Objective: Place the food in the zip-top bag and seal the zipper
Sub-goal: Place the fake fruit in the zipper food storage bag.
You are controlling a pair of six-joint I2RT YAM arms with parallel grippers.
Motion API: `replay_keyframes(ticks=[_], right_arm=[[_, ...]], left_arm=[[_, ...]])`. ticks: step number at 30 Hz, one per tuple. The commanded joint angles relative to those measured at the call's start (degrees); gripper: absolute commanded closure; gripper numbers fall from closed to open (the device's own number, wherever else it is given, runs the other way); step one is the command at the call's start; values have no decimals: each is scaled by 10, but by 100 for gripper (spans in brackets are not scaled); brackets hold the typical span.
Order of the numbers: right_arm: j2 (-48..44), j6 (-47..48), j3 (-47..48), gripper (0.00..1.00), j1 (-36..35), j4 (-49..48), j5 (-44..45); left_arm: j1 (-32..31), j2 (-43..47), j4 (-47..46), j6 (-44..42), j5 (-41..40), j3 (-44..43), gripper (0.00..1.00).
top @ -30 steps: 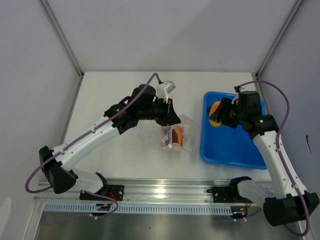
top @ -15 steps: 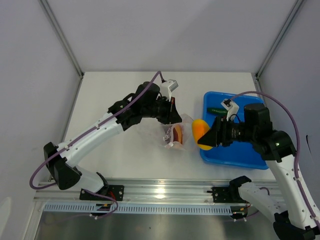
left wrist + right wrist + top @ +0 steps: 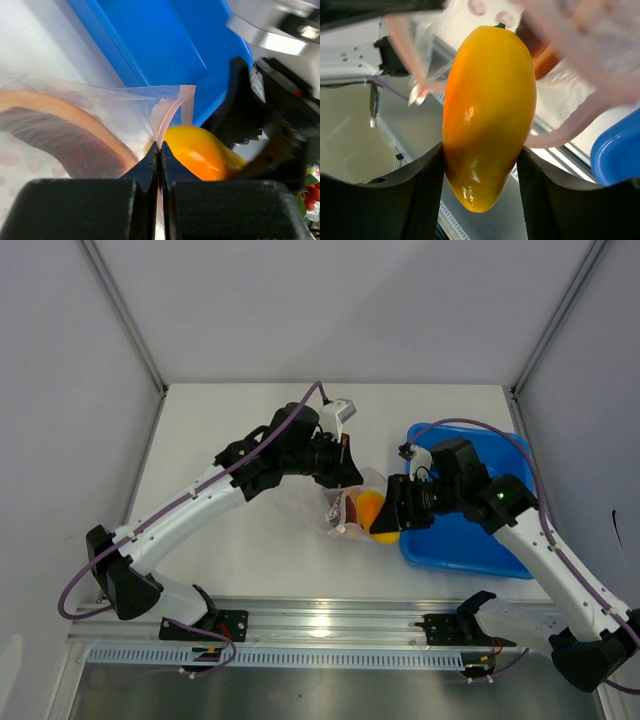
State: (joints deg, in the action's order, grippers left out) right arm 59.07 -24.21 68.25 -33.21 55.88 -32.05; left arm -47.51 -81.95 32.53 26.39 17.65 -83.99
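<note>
Right now I have the left gripper (image 3: 160,154) pinched tight on the zipper (image 3: 171,111), its two black fingertips pressed together with the pink strip caught between them and standing up above the tips. That lifts one corner of the zip-top bag (image 3: 340,502), which hangs over the white table (image 3: 250,420) just left of the blue tray (image 3: 470,540). Through the clear dotted film in my left wrist view I see the red-brown piece (image 3: 65,147) lying inside the bag, curved and dark, close to the raised corner. My right gripper (image 3: 388,520) reaches in from the tray side and is clamped on the yellow-orange piece (image 3: 490,115), one black finger against each flank of it, with the rounded end sticking out past the fingers. From overhead the piece sits right at the bag's right edge, touching or nearly touching the film beside the red-brown piece. My right wrist view shows the pink strip and wrinkled plastic looping around the far end of the fruit, so it is at the mouth of the bag; whether its tip has passed the opening I cannot tell. The two grippers are very near each other, the left one just behind and above the fruit.
</note>
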Motion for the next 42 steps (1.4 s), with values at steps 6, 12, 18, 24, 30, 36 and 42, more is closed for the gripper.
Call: replay_keyframes(ticks=[6,12,18,24,30,36,42], right_arm=[[75,-34,33,83,-4,-62,59],[110,-30,76,73,-18,-45,127],[125,-30,88,37,-30,-44,154],[114,-27,91,26,-33,-37,167],[91,-28,108,26,-33,-18,185],[63,-16,193,28,-27,46,247],[49,1,292,28,80,92,271]], left_arm=[[-1,49,-24,-3,23,27,100],[-1,61,-37,8,26,44,99],[-1,62,-38,12,33,43,100],[-1,64,-37,12,26,41,99],[-1,63,-33,6,20,37,99],[-1,64,-26,3,12,37,100],[-1,69,-25,-3,8,40,99]])
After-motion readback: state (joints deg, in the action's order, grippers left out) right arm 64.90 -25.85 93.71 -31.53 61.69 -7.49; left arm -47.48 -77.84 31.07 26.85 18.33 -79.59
